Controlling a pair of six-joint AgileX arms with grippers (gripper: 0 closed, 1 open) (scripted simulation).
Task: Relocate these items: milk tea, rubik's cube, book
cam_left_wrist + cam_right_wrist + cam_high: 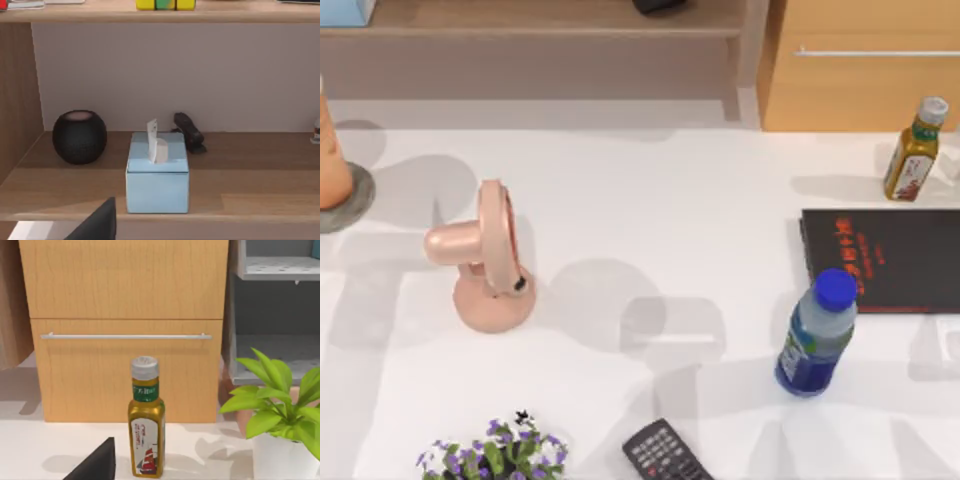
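At the top view's far left edge, the peach-orange tapered milk tea cup (332, 150) is standing upright on a round grey coaster (355, 200). We are seeing the yellow and green rubik's cube (165, 4) in the left wrist view, sitting on the upper wooden shelf (160, 15), cut off by the frame. Below it, on the lower shelf, a black round speaker (79, 136), a pale blue tissue box (157, 172) and a black stapler (188, 131) are sitting apart from one another.

On the white table (670, 200), a pink desk fan (485, 260) is standing left of centre. A blue-capped plastic bottle (817, 335) is standing just beside the flat black book with red characters (885, 260), with the yellow-brown bottle (914, 150) behind them near the wooden drawer cabinet (860, 70). A black remote control (665, 452) and a pot of purple flowers (495, 455) are lying along the near edge.

In the right wrist view that yellow-brown bottle is facing us before the drawer front, a green leafy plant in a white pot (280, 430) beside it. A dark finger tip (97, 222) is showing in each wrist view (97, 462); we cannot tell how either gripper's jaws are standing.
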